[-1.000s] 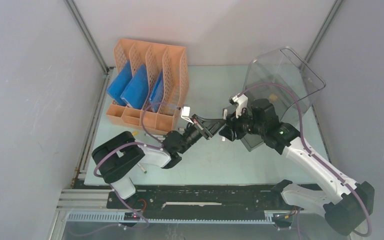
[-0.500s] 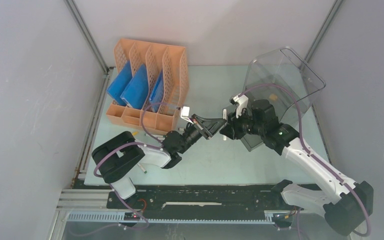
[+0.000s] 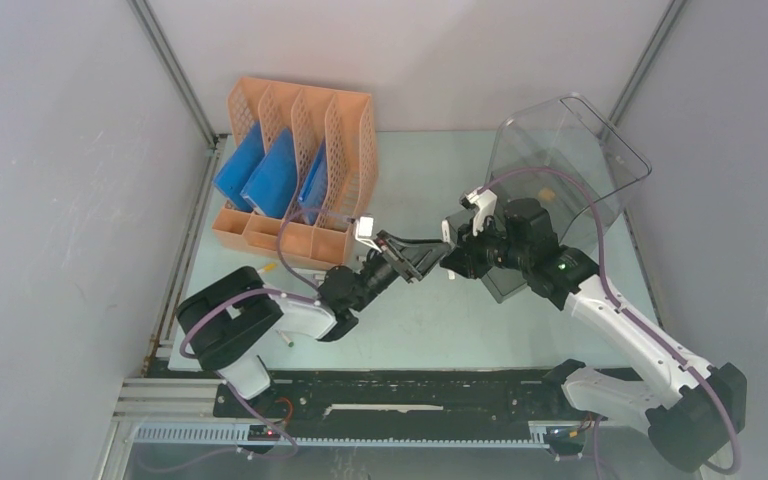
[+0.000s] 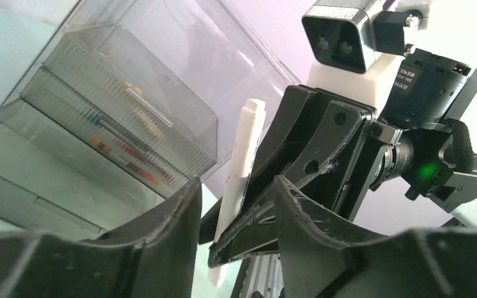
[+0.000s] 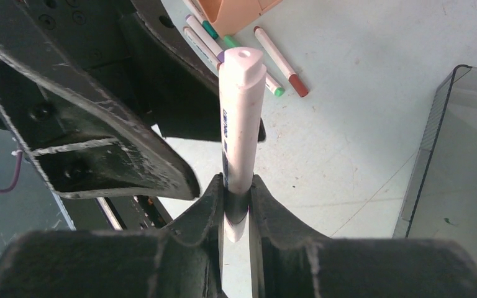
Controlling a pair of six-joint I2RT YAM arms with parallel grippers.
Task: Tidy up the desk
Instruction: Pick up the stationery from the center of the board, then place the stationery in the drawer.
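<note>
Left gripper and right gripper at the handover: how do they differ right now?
The left gripper has its jaws apart; the right gripper has them closed. The right gripper clamps the white marker; the left gripper grips nothing. Both face each other tip to tip above the desk.

free: near desk | blocked: rack left, clear box right (both rear)

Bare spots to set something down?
Free: pale mint-green desk between orange perforated file rack and clear plastic drawer box; near-edge strip. Crowded: centre, where left hand meets right hand gripping white marker; loose markers by rack.
</note>
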